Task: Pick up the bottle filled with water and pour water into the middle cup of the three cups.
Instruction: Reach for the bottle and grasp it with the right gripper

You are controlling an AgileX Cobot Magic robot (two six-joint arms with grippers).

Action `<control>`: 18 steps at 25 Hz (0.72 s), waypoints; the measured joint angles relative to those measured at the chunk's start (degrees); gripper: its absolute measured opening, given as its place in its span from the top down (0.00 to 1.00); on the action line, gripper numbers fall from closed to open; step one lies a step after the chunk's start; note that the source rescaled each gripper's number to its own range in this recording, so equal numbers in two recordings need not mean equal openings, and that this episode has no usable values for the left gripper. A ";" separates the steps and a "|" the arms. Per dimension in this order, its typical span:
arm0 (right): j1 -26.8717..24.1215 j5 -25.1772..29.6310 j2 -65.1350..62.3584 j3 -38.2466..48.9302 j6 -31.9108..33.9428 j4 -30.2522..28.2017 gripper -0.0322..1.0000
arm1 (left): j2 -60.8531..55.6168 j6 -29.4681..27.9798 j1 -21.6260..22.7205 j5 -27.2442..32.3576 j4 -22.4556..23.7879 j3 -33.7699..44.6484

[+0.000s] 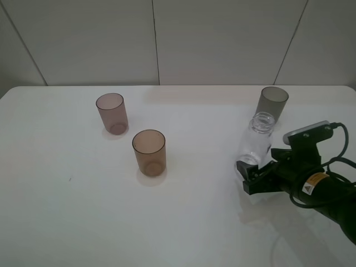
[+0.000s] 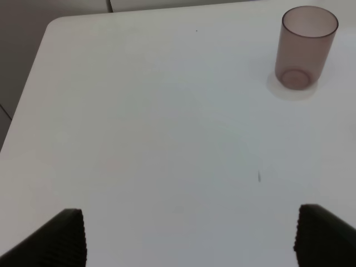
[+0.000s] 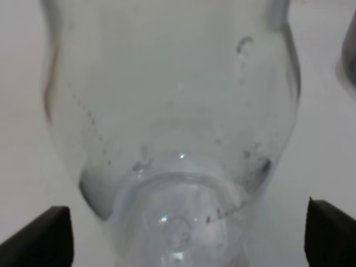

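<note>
Right gripper fingers wide & empty either side of bottle, upright on table just beside grey cup; thin plastic, prob. slick, squashy, water-heavy w/ no cap, so grip mid-body, firm not crushing; left gripper wide too.

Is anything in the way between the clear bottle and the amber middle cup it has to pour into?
Nothing visible. Only bare white table lies between the clear plastic bottle and the amber-brown translucent tumbler. The pinkish-mauve tumbler stands farther back, and the smoky grey tumbler sits behind the bottle.
</note>
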 joint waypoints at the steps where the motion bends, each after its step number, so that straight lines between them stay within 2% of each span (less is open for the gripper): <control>1: 0.00 0.00 0.00 -0.29 0.00 0.19 0.19 | 0.00 0.00 0.00 0.00 0.00 0.00; 18: 0.00 -0.07 0.13 -5.89 -0.58 2.70 0.19 | 0.00 0.00 0.00 0.00 0.00 0.00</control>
